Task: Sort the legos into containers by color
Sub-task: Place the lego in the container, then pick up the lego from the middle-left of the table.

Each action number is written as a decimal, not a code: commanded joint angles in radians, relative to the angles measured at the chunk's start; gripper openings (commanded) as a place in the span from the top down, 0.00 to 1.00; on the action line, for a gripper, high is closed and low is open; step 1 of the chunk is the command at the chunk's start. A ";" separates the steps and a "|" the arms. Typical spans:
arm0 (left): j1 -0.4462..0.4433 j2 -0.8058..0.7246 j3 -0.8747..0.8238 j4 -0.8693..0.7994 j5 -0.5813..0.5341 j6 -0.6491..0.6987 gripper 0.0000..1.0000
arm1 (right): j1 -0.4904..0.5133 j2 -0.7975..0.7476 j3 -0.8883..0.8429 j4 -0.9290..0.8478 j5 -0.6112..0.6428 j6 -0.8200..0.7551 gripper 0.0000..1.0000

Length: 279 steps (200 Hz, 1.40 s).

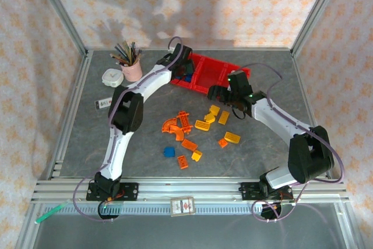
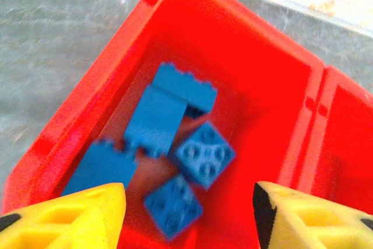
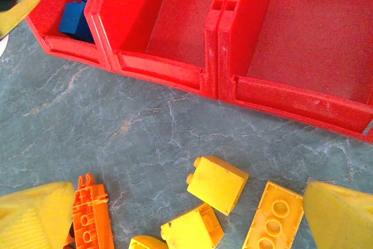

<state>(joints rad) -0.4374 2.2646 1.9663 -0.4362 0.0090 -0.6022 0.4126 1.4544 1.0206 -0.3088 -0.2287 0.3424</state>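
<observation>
Blue legos (image 2: pixel 157 118), red containers (image 2: pixel 256 56)

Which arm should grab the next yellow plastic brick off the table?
Probably right. The right claw hangs open above the yellow plastic bricks, while the left claw is over the red plastic bin holding blue plastic bricks.

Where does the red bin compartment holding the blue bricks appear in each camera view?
Top external: upper centre, the compartment is the left end of the red row, partly behind the left arm.
Left wrist: centre of the picture, seen from above.
Right wrist: top left corner.
Shared landmark: the blue bricks lying inside it.
</observation>
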 commanded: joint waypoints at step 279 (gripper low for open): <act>-0.499 -0.674 -1.143 -0.119 -0.087 -0.529 0.47 | 0.159 -0.187 -0.275 -0.003 -0.125 0.013 0.00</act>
<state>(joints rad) -0.9295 1.5642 0.8089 -0.5720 -0.0528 -1.1015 0.5671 1.2564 0.7395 -0.3325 -0.3534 0.3801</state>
